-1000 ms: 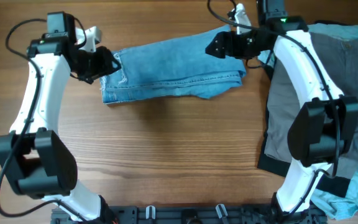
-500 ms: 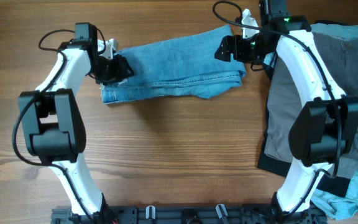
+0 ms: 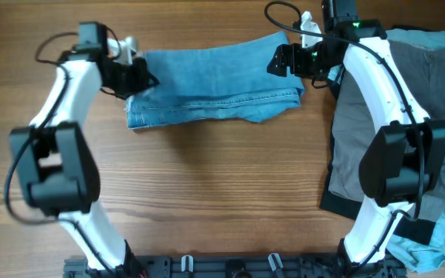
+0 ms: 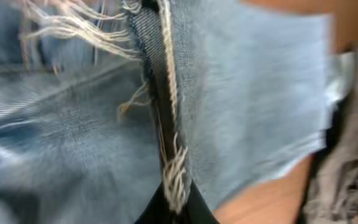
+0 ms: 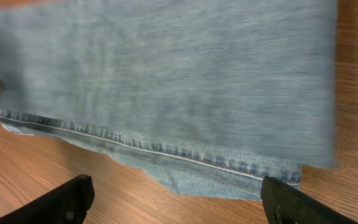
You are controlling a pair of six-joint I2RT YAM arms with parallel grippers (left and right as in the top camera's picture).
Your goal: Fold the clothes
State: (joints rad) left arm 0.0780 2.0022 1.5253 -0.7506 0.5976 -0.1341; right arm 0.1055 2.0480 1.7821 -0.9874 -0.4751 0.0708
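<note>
Light-blue denim jeans [image 3: 215, 81] lie folded lengthwise across the far middle of the table. My left gripper [image 3: 144, 79] is at their left end. In the left wrist view it [image 4: 178, 208] is shut on the frayed hem edge of the jeans [image 4: 73, 137]. My right gripper [image 3: 283, 60] hovers over the right end of the jeans, open. In the right wrist view its fingers [image 5: 67, 199] stand wide apart over bare wood just off the stitched edge of the jeans [image 5: 166, 74], holding nothing.
More clothes are heaped at the right: large grey shorts [image 3: 365, 131], a black garment [image 3: 335, 202] under them, and a pale-blue one [image 3: 439, 241] at the lower right corner. Wooden table [image 3: 207, 193] lies bare in front of the jeans.
My left gripper has closed on the jeans' frayed left hem after swinging in over that end. The right gripper drew back slightly to the right and stays open.
</note>
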